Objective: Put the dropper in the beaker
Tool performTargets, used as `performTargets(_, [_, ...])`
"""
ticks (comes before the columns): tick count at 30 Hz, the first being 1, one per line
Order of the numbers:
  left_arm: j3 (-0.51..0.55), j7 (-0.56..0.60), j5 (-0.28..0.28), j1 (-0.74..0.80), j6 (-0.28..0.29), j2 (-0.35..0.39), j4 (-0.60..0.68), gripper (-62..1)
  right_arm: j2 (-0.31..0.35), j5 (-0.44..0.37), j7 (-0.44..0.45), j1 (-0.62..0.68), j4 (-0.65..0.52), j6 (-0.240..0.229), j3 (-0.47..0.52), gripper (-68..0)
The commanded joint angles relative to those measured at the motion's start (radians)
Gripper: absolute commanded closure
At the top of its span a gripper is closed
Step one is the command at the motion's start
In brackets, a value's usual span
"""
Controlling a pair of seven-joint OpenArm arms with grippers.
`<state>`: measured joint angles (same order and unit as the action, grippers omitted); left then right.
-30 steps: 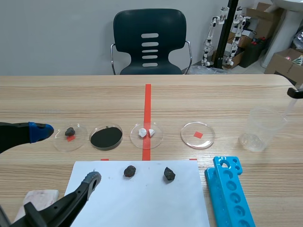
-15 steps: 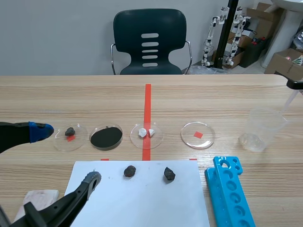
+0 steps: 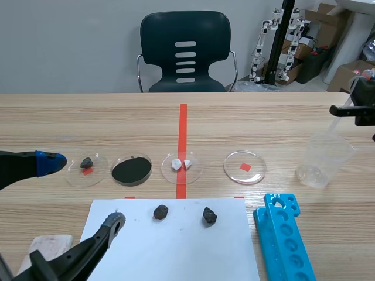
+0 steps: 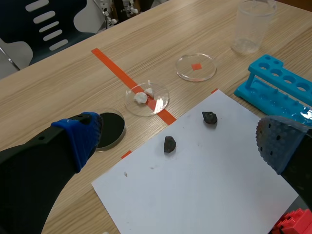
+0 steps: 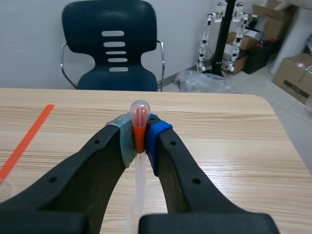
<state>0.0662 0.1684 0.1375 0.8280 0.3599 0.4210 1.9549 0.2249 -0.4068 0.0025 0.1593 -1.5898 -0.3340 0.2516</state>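
Wooden table (image 3: 263,117) in an office room, with the dropper (image 5: 140,114) held just above the beaker (image 3: 323,159).
Far left of the beaker, the left gripper (image 3: 86,192) hangs with fingers spread around nothing. A white sheet (image 3: 176,249) and a row of petri dishes (image 3: 245,167) lie left of the beaker, a dark chair (image 3: 185,52) stands beyond them, and a blue rack (image 3: 284,237) lies just nearside. Over the beaker, the right gripper (image 5: 140,132) clamps the dropper's bulb.

Tabletop (image 3: 88,123) was matt, light wood-grain. Beaker (image 3: 323,158) and dropper (image 5: 140,161) were clear, smooth plastic. Rack (image 3: 284,234) was glossy blue plastic. Sheet (image 3: 176,252) was matt white paper; rocks (image 3: 160,211) looked rough and dark. Dishes (image 3: 244,167) were clear and glossy.
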Motion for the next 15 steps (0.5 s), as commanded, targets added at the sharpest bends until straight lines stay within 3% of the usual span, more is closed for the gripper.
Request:
performTargets(1, [0.003, 0.015, 0.006, 0.000, -0.003, -0.002, 0.010, -62.3, 0.016, 0.006, 0.025, -0.013, -0.002, 0.000, -0.007, -0.8])
performTargets(15, [0.003, 0.015, 0.006, 0.000, -0.003, -0.002, 0.010, -62.3, 0.016, 0.063, 0.098, -0.013, 0.104, 0.000, -0.035, -0.8])
